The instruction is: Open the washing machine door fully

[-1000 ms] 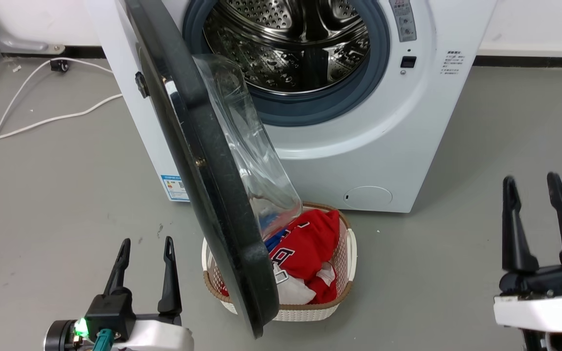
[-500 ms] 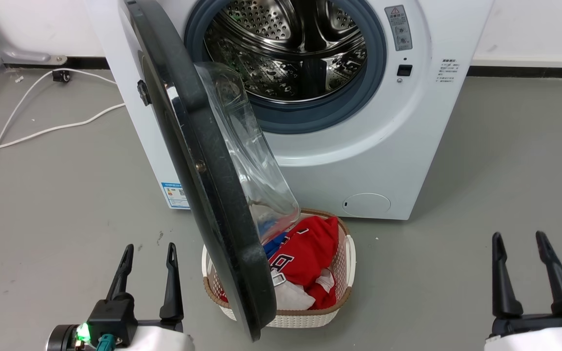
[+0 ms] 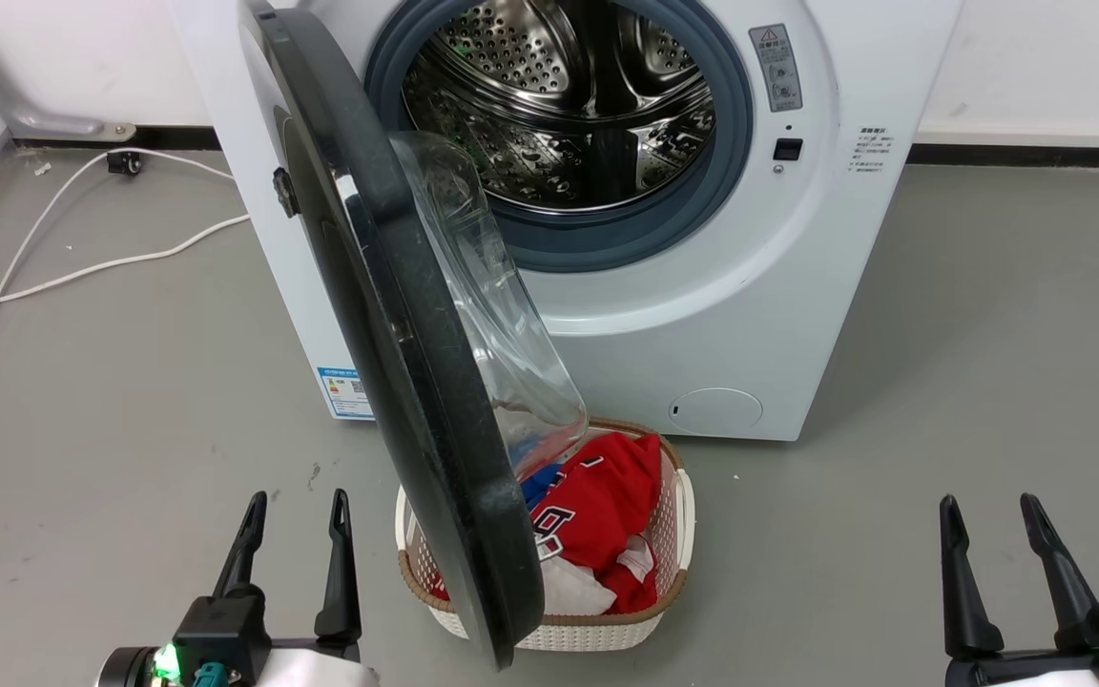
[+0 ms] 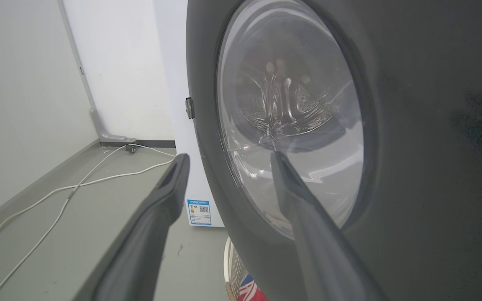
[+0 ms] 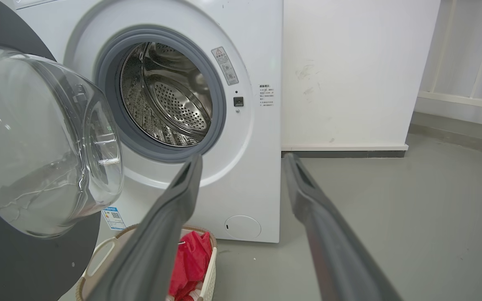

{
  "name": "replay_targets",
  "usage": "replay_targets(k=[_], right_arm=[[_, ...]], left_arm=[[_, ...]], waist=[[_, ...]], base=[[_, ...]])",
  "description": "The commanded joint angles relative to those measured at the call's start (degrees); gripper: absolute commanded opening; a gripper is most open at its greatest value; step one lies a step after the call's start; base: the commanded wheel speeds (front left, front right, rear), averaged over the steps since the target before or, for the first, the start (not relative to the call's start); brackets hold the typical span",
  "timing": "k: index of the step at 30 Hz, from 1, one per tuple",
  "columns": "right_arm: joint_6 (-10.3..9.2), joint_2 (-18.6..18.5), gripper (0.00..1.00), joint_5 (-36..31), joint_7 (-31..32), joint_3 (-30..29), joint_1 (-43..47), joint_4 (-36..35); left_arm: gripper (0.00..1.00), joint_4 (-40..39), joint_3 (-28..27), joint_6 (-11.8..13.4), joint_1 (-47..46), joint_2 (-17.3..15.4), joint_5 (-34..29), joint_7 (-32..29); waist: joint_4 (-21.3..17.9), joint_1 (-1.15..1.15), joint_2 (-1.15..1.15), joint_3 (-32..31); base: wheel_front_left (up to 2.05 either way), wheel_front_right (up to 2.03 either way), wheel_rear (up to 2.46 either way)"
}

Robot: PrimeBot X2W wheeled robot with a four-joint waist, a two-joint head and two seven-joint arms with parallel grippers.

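Glossy clear glass bulges from the washing machine door (image 3: 397,315); perforated shiny steel drum (image 3: 559,105).

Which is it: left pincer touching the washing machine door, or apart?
Apart. In the head view, bare grey floor shows between the left pincer and the black rim of the washing machine door.

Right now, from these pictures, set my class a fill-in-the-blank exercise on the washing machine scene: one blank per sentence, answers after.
1. In the head view, the washing machine door stands open, hinged on the ____ side of the washing machine.
2. The basket in front of the machine holds a ____ garment with white lettering.
3. The left gripper and the right gripper both have their jaws ____.
4. A white ____ trails across the floor.

Missing words: left; red; open; cable.
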State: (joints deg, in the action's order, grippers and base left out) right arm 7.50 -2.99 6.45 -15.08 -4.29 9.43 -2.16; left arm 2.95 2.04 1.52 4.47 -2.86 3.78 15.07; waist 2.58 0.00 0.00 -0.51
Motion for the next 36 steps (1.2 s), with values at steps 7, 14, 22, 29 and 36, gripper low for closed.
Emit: replay_targets(k=[7, 14, 22, 29, 36], right_arm=[[-0.01, 0.2, 1.00, 0.5, -0.1, 0.4, 0.3, 0.5], [-0.01, 0.2, 1.00, 0.6, -0.1, 0.2, -0.1, 0.2], [-0.01, 0.2, 1.00, 0.6, -0.1, 0.3, -0.6, -0.1], [-0.01, 0.2, 1.00, 0.7, -0.1, 0.7, -0.7, -0.2], [-0.01, 0.2, 1.00, 0.7, -0.1, 1.0, -1.0, -0.1]], left_arm=[[0.00, -0.2, -0.3, 0.3, 0.4, 0.0, 1.2, 0.2], [0.00, -3.9, -3.8, -0.5, -3.9, -0.3, 1.2, 0.2], [0.00, -14.0, -5.4, -1.4, -11.5, -2.0, -2.0, 0.1], [0.00, -21.6, -1.8, -2.6, -17.1, -3.0, -4.9, 0.1], [0.00, -25.4, 6.0, -4.6, -20.6, -2.7, -7.3, 0.1]], waist=[[-0.2, 0.00, 0.00, -0.3], [0.1, 0.00, 0.00, -0.4], [0.0, 0.00, 0.00, -0.3], [-0.2, 0.00, 0.00, 0.0], [-0.1, 0.00, 0.00, 0.5]], base=[[0.00, 0.00, 0.00], [0.00, 0.00, 0.00], [0.00, 0.00, 0.00], [0.00, 0.00, 0.00], [0.00, 0.00, 0.00]])
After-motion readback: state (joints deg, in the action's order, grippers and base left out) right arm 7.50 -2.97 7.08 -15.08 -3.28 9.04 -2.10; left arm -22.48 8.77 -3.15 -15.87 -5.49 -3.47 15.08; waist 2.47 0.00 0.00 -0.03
